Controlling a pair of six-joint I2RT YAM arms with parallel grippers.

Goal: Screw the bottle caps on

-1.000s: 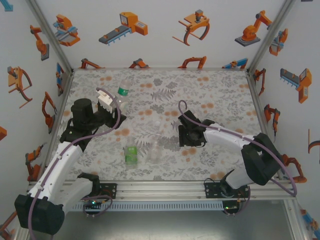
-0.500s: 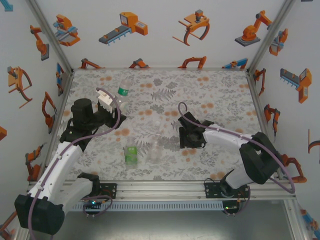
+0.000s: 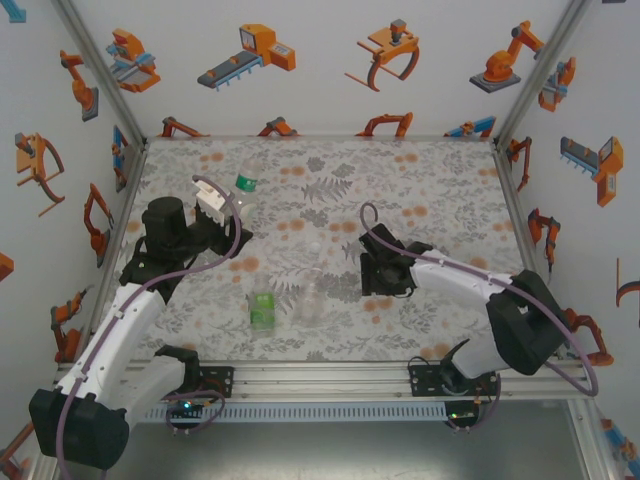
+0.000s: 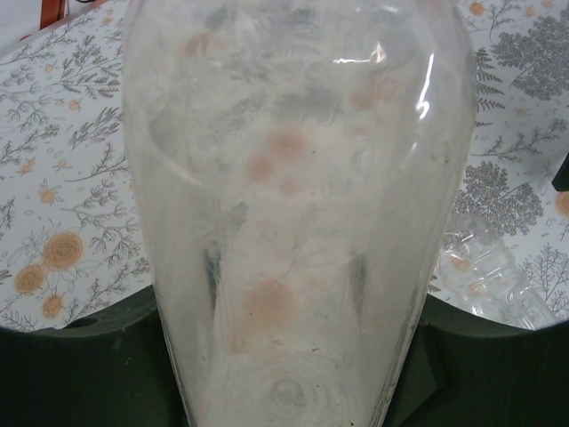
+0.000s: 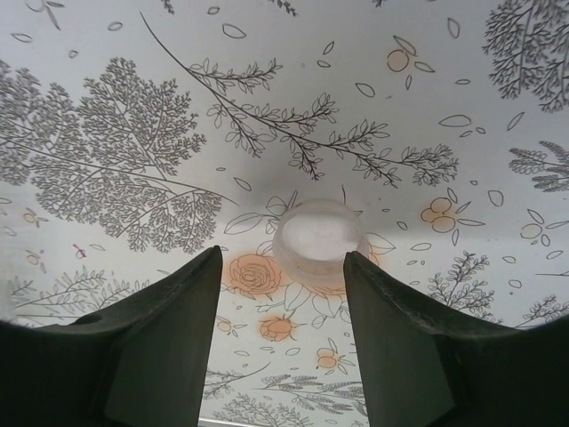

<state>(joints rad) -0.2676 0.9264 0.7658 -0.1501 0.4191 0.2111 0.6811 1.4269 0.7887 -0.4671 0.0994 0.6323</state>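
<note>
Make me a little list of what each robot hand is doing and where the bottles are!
left gripper: shut on the tall bottle
right gripper: open, low over the mat
cap: white, lying on the mat just past the right gripper's fingertips
green bottle: on the mat, towards the front
clear bottle: on the mat, just right of the green bottle

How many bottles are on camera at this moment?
3. A short green-tinted bottle and a clear bottle sit side by side near the mat front; a taller bottle with a green neck band is held by the left gripper.
</note>
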